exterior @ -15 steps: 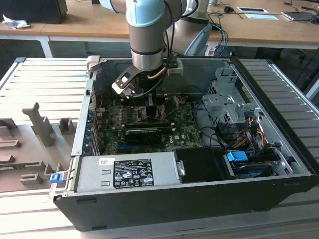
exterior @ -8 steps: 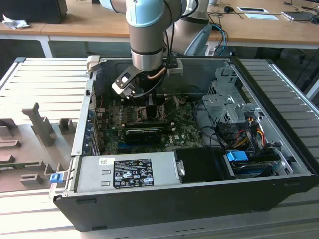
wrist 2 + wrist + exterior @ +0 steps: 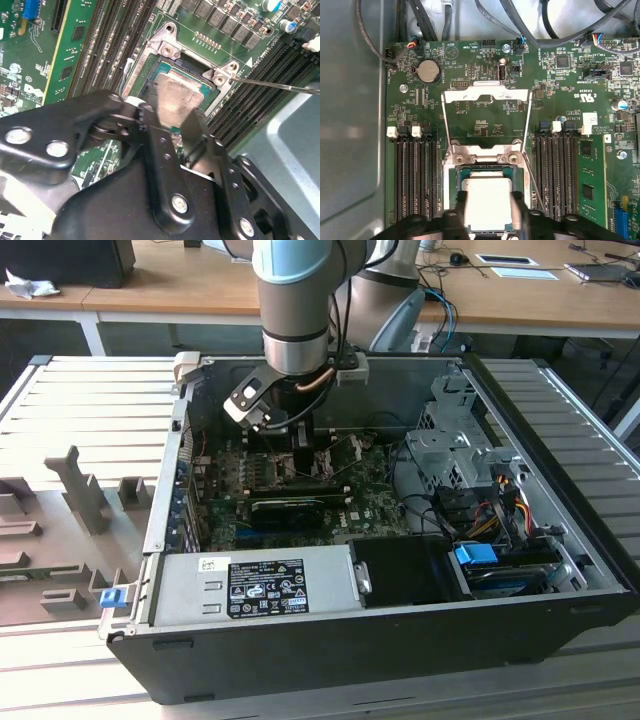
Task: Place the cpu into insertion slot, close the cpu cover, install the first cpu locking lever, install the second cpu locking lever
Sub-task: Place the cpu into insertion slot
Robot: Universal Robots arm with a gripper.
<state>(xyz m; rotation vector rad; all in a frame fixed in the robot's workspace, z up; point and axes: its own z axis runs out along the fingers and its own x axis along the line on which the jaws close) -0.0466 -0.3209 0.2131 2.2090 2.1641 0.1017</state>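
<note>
Cpu (image 3: 488, 197) lies in the socket (image 3: 451, 172) under the hand (image 3: 490, 210) — grip cannot be told — cpu cover (image 3: 485, 94) raised.

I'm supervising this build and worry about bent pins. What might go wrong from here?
The gripper is right at the cpu; if the chip isn't seated flat, moving off may drag it. The cpu cover is open, so nothing holds the chip down. The thin locking lever nearby might snag.

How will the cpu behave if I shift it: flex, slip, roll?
The cpu looks like a flat metal-topped plate, so it is probably stiff. That smooth top may be slippery. Thin and square, it is likely light and unlikely to roll.
</note>
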